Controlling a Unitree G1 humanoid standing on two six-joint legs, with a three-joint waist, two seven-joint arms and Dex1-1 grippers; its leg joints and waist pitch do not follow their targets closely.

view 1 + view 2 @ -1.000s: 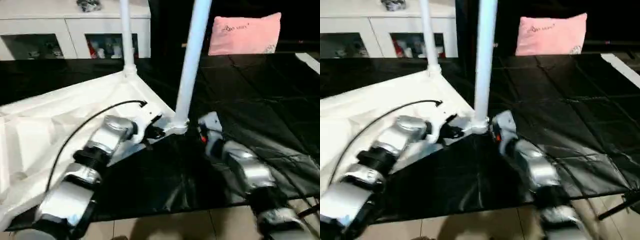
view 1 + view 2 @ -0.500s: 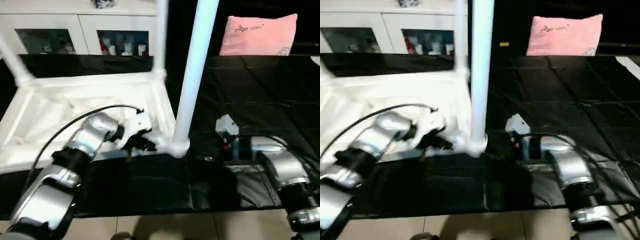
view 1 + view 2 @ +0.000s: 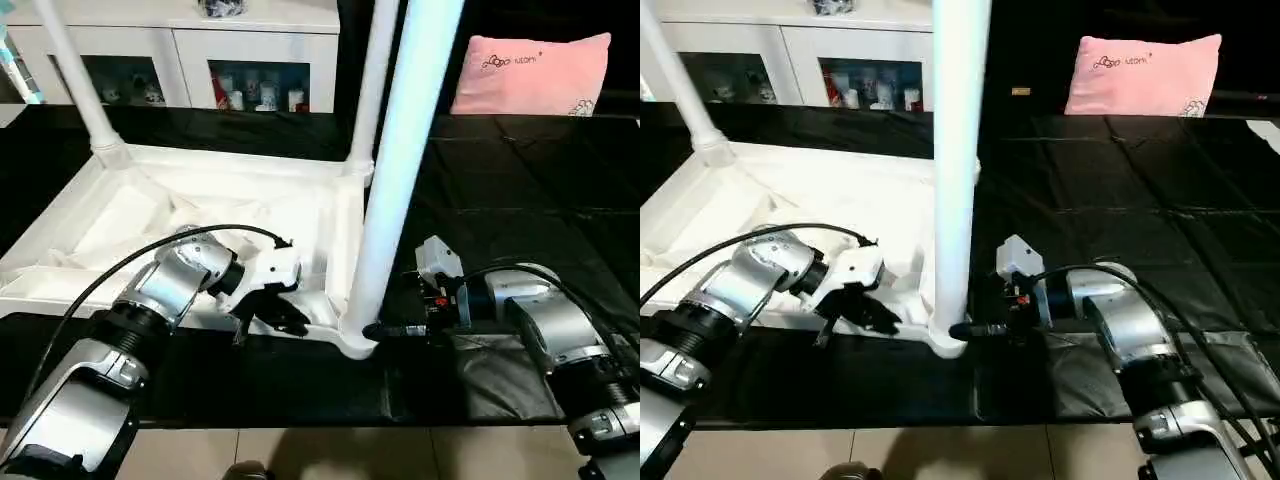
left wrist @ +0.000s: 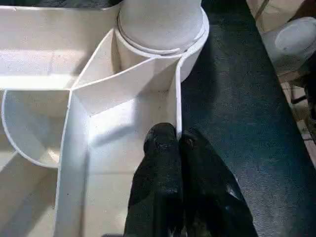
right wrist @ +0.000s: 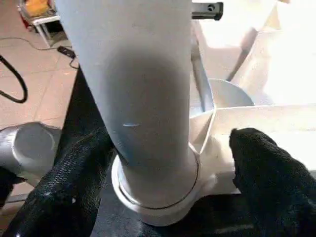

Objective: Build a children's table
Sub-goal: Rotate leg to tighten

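Tabletop (image 3: 215,205) lies upside down on the black mat (image 3: 520,190), with legs standing in its corner sockets. Left gripper (image 4: 177,148) pinches the tabletop's thin rim wall just beside the near leg (image 3: 395,190). Right gripper (image 5: 163,163) is spread wide around that leg's base; whether its fingers (image 5: 266,168) touch it seems unclear.
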